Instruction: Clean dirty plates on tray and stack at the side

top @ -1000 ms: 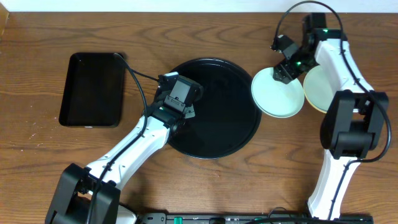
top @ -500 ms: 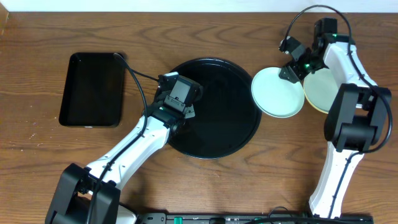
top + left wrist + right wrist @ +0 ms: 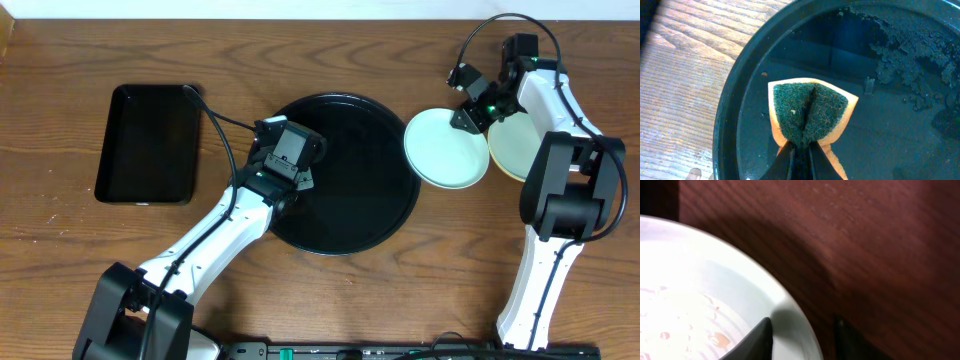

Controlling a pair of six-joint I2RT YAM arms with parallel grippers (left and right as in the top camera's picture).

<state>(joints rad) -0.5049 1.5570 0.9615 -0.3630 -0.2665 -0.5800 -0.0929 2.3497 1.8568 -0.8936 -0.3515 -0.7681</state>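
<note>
The round black tray (image 3: 375, 205) lies mid-table, and no plates are on it. My left gripper (image 3: 287, 165) hovers over its left part, shut on a green-and-orange sponge (image 3: 810, 112); in the left wrist view this gripper (image 3: 800, 157) pinches the sponge's lower edge above the wet tray (image 3: 900, 125). Right of the tray sit a mint plate (image 3: 440, 150) and a pale yellow plate (image 3: 512, 150). My right gripper (image 3: 470, 112) is at the mint plate's upper right rim. In the right wrist view its jaws (image 3: 804, 325) stand apart astride the rim of a pale plate (image 3: 695, 295) with orange specks.
A rectangular black tray (image 3: 148, 142) lies at the left. Foamy residue (image 3: 910, 55) covers part of the round tray. Bare wood (image 3: 875, 245) lies beyond the plate rim, and the table's back edge runs along the top.
My right gripper has moved down and to the right, from over the mint plate to its upper right rim. The left arm and sponge have not moved.
</note>
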